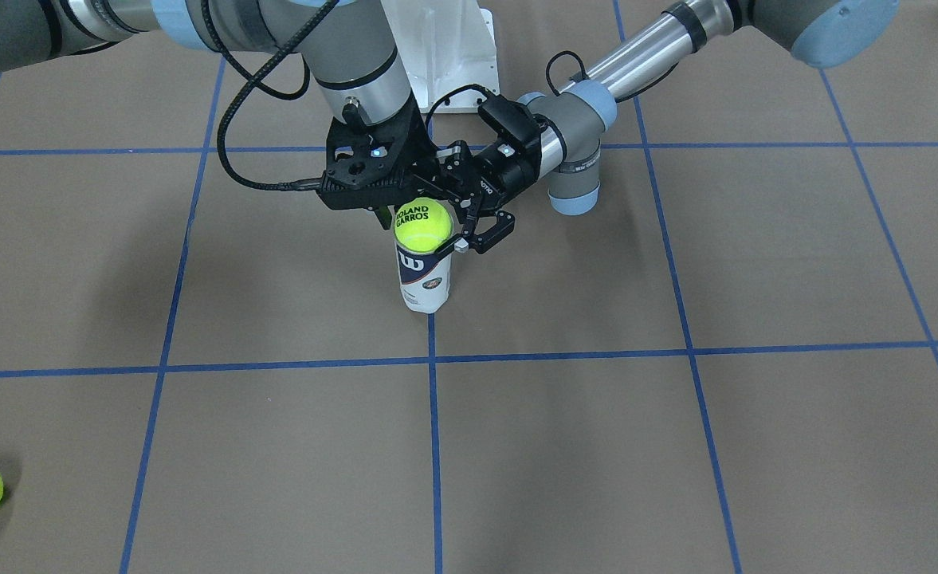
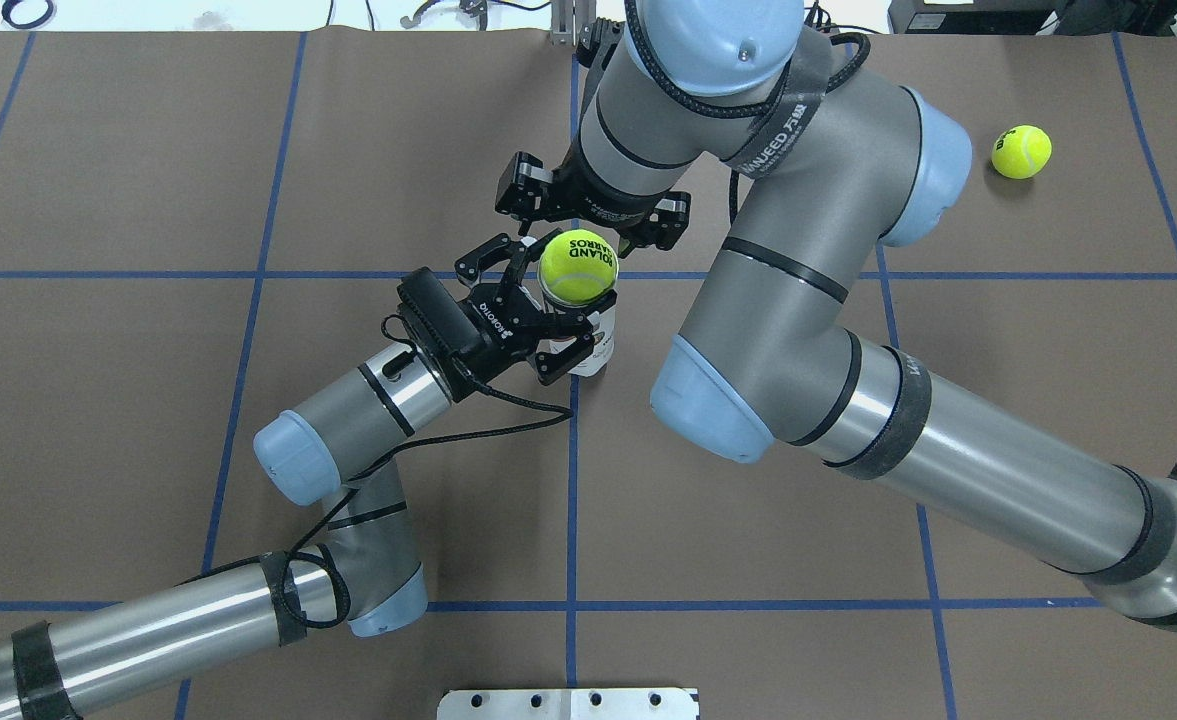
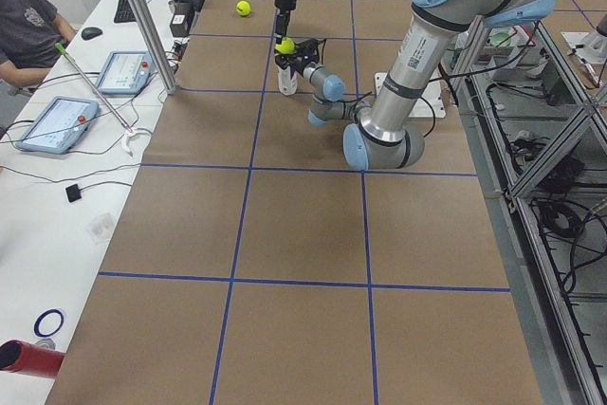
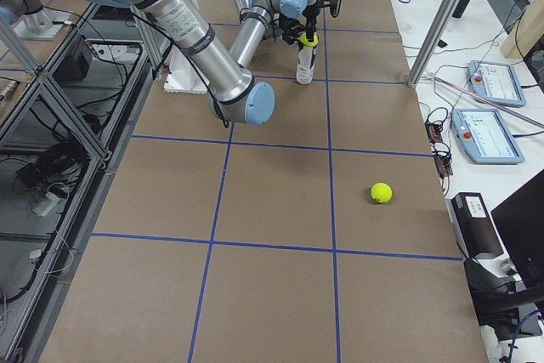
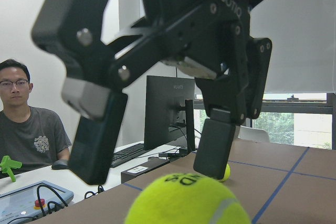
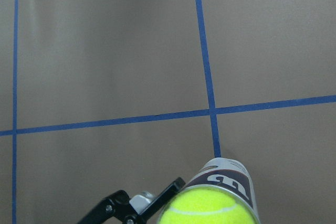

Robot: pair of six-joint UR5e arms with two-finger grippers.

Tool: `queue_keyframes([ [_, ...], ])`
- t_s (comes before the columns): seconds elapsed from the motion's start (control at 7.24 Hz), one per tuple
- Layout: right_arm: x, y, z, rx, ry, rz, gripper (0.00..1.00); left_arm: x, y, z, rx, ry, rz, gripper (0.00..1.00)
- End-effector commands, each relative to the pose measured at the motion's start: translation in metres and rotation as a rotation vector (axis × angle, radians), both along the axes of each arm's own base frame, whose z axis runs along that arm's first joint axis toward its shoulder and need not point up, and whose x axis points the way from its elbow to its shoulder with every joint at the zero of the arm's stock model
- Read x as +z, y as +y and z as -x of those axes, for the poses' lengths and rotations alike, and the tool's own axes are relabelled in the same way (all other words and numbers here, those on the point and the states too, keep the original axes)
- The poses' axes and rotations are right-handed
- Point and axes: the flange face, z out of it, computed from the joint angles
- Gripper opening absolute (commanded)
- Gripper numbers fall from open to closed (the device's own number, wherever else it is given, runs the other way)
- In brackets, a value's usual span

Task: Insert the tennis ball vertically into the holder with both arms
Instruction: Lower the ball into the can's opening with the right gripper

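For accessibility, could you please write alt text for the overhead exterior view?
A yellow tennis ball sits in the mouth of the upright holder, fingers of the left gripper flanking it and the right gripper close by; a second ball lies far right.

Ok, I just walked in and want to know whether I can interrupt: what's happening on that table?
The left gripper has its fingers around the upright holder just under the rim, apparently steadying it. A tennis ball sits at the holder's mouth, not yet pushed down inside. The right gripper hangs directly over it, but it isn't clear whether that gripper grips the ball. A second ball lies loose on the table.
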Motion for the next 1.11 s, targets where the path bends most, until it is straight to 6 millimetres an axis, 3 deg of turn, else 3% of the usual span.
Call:
queue_keyframes([
  [0.0,0.000,0.001,-0.001,0.000,-0.002,0.000,0.99,0.000,0.000,0.000,0.000,0.002,0.000,0.84],
  [0.69,0.003,-0.001,-0.005,0.003,0.000,0.002,0.99,0.001,0.000,0.001,-0.001,0.001,0.001,0.86],
  [0.97,0.011,-0.004,-0.021,0.013,-0.003,0.002,0.99,0.000,0.001,0.000,0.001,0.003,0.001,0.88],
])
